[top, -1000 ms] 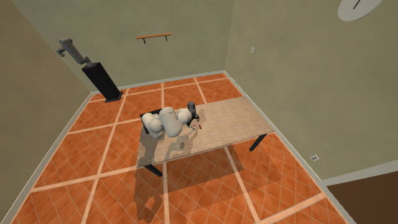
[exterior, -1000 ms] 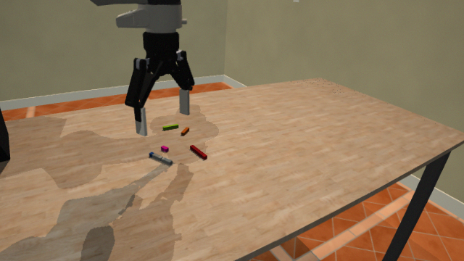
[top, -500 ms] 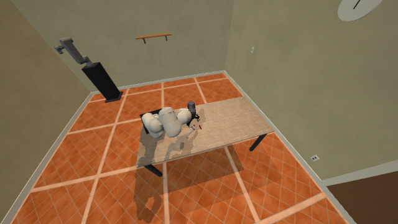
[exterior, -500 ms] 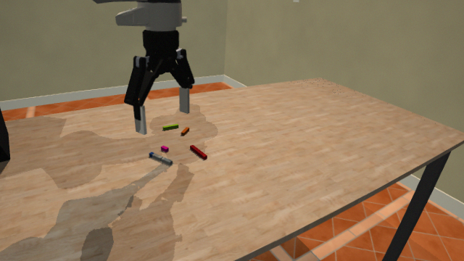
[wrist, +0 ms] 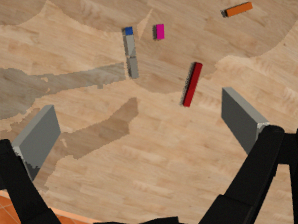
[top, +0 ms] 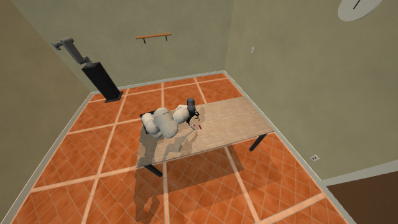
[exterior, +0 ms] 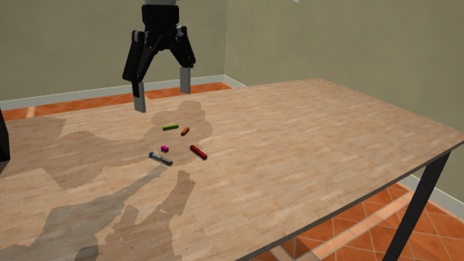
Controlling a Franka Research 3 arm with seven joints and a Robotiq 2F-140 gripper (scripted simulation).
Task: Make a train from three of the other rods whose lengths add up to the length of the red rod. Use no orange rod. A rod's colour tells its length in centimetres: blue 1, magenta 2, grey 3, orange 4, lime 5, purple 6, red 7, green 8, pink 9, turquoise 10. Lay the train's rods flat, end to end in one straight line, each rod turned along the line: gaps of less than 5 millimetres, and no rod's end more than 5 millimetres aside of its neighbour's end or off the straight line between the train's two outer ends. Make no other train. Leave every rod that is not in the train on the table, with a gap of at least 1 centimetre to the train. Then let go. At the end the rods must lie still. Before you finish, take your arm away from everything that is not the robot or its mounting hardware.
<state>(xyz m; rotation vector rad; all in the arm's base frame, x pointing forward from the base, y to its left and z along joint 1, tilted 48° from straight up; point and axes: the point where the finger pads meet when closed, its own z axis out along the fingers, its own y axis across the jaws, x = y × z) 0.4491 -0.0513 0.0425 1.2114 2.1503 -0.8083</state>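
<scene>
My gripper is open and empty, hanging well above the table. Below it a blue rod and two grey rods, one beside the blue rod and one beyond it, lie end to end in one line. A magenta rod lies apart, close beside the blue end. The red rod lies to the right of the line. A lime rod and an orange rod lie farther back.
The arm's white links hang over the table's left part in the top view. The table's front edge runs along the lower right. A black pedestal stands on the floor far behind.
</scene>
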